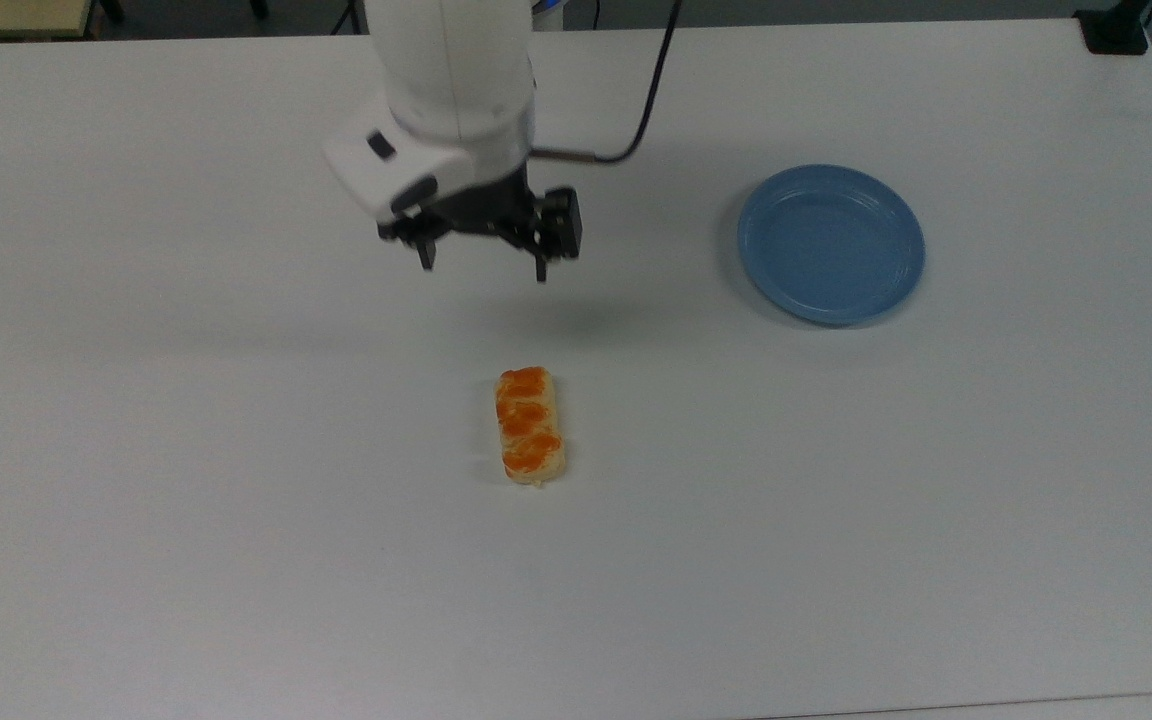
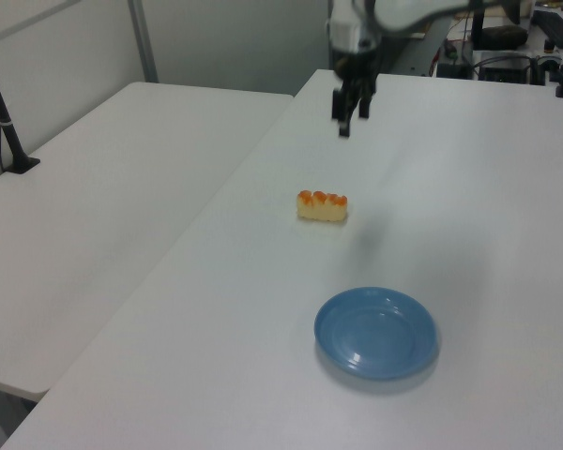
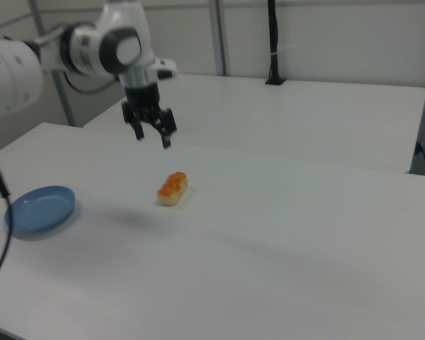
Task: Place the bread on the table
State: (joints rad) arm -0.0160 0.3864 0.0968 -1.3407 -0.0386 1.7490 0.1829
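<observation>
- One braided bun (image 1: 530, 426) lies flat on the white tabletop (image 1: 186, 500), near the middle and far from every edge. Its orange patches face up. Nothing holds it, so the job looks done.
- The pincer (image 1: 483, 250) hangs in the air above the tabletop, toward the far edge in the top view. Its fingers are spread wide and hold nothing, which fits a bun that was let go.
- The blue plate (image 1: 831, 244) sits bare on the top view's right, well apart from the bun. The bun belongs on the tabletop, not the plate.
</observation>
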